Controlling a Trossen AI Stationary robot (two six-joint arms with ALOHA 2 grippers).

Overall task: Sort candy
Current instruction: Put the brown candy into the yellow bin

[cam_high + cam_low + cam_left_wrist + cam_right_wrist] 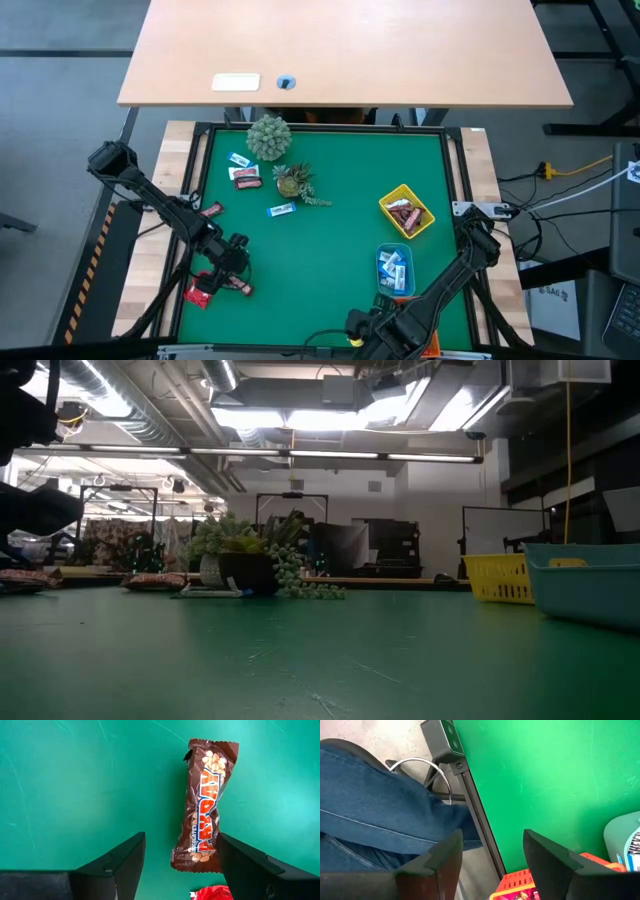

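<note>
The green counter (340,220) is carrying everything here, with a bare wooden desk (350,50) standing beyond its far edge. The left arm (160,205) is reaching in from the near-left side, and its jaws (181,865) are hanging part open over a brown mini bar (204,807) that is lying flat on the mat between the two fingers (120,862), untouched; a shiny red packet (212,894) is peeking in just beside the bar's near end. From above, that same bar (238,288) and red packet (198,293) are sitting near the counter's front-left corner. The right arm (440,290) is waiting at the front edge, its jaws (492,862) half open and hanging past the counter's rim above a person's blue-jeaned leg (375,815). A round green plant (268,136) is standing at the far side, with a smaller trailing plant (293,181) just in front of it. A yellow tray (407,212) on the right is holding dark bars, and a blue tray (395,270) nearer the front is holding blue-and-white sweets. An orange tray (520,885) is showing at the front edge. More candy is lying loose: a blue-and-white wrapper (282,209) near the middle, another one (239,160) by the round plant, a dark bar (246,178) beside that, and a red piece (210,209) near the left edge.
</note>
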